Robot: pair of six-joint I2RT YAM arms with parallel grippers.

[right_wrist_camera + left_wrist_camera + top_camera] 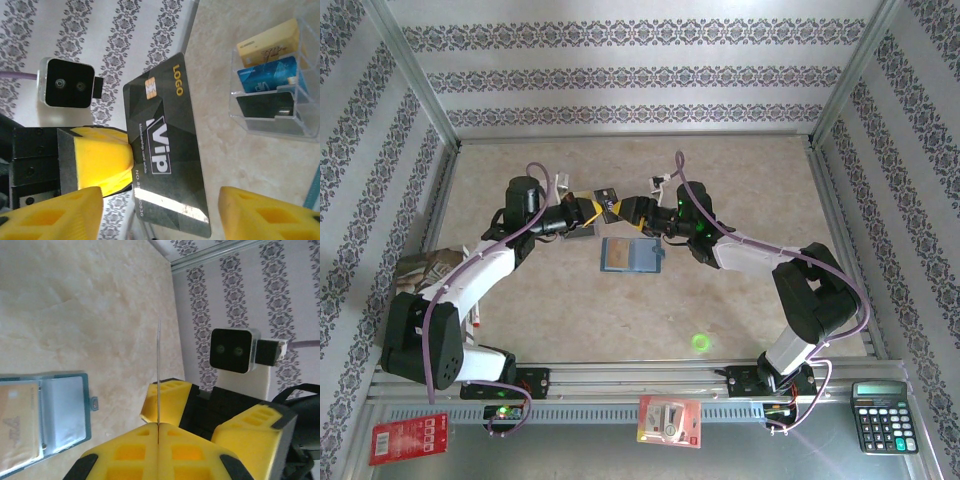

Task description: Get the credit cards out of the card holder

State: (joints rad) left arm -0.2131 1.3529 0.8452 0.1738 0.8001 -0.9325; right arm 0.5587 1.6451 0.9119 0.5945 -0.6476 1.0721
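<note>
Glossy plastic dark card (165, 150); clear plastic rack (270, 128); matt marbled tabletop (240, 172)

Left arm (470, 280) and right arm (800, 290) bend inward, wrists facing; the left gripper (158, 427) pinches a dark card (165, 150), while the right gripper (632, 210) stands parted.

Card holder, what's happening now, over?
Left tool shut on dark VIP plastic card. Right tool open. Slate-blue flat card holder open, tan card inside. Nothing blocking.

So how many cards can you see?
5: one black card in the left gripper, three in the clear rack, one tan card in the card holder; more may hide inside.
</note>
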